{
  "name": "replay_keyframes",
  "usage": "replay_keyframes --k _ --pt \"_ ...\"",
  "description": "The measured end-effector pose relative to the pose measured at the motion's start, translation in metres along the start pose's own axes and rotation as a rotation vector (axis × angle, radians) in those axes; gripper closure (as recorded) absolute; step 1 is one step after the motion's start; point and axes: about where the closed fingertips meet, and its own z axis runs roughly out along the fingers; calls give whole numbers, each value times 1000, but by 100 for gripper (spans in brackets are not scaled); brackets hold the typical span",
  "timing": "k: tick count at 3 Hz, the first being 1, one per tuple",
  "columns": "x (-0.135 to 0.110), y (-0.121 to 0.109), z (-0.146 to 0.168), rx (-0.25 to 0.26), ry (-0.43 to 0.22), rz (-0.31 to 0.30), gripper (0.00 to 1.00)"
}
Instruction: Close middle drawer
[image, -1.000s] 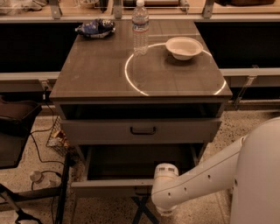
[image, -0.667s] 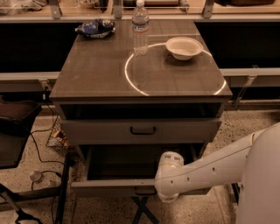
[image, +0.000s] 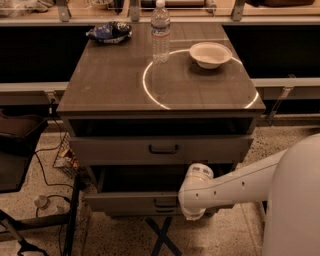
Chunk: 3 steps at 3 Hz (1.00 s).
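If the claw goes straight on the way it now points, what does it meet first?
Probably the floor in front of the middle drawer, just right of its handle. The claw is low at that pulled-out drawer, aimed almost straight down; depth is unclear, so they may be touching.

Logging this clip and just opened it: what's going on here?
A one-armed robot is working at the grey cabinet. Its white arm reaches in from the right, with the tool low at the front of the middle drawer, just right of its dark handle. That drawer stands pulled out, not yet closed. On the cabinet sit a water bottle, a white bowl and a dark bag.
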Motion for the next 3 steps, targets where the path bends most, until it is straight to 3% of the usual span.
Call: replay_keyframes --k 1,3 --pt "21 -36 32 -7 -31 35 100" --pt "10 -44 45 4 -6 50 100"
